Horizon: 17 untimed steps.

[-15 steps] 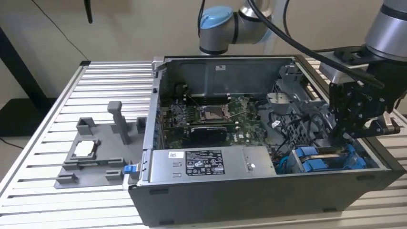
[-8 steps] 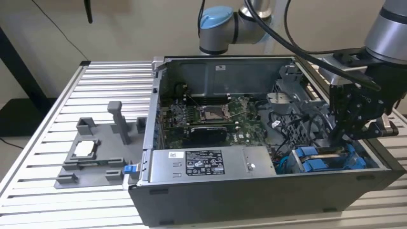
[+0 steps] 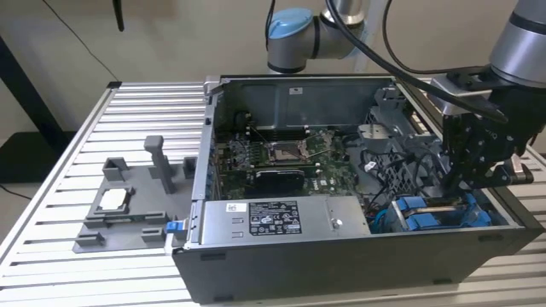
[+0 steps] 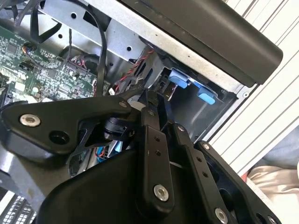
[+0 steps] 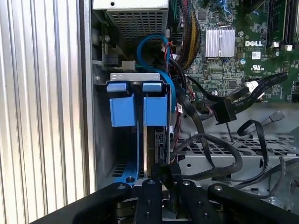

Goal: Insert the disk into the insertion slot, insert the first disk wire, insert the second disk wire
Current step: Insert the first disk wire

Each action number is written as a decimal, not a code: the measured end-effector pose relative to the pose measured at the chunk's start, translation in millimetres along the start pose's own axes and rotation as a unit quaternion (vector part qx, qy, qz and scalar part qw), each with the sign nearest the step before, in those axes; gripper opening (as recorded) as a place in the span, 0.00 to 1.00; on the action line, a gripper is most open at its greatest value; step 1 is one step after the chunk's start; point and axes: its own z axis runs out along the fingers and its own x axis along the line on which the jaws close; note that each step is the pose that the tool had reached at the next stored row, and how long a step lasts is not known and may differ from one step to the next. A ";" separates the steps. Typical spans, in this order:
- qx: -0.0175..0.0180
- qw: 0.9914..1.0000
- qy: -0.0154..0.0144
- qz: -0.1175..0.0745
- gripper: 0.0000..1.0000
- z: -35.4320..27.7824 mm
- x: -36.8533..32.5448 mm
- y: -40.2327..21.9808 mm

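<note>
First wrist view showed my pincer (image 5: 163, 171) narrow by the disk (image 5: 155, 114); stiff, weighty, fragile, I judged, best held by its carrier.

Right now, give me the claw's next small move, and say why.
Probably keep hold of the wire's plug and press it a little further into the disk's socket. The disk already looks seated in the slot, while the claw is still closed on that plug. This is a judgement, not a certainty.
</note>
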 end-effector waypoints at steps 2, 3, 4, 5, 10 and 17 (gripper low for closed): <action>0.000 1.000 0.000 0.000 0.19 0.7 0.0 -0.1; 0.000 1.000 0.000 0.001 0.19 1.0 0.0 -0.3; 0.000 1.000 0.000 0.001 0.19 1.4 0.0 -0.5; 0.000 1.000 0.000 0.002 0.19 1.6 -0.1 -0.7; 0.000 1.000 0.000 0.005 0.19 3.2 -0.1 -1.6; 0.000 1.000 0.000 0.005 0.19 6.9 -0.2 -1.6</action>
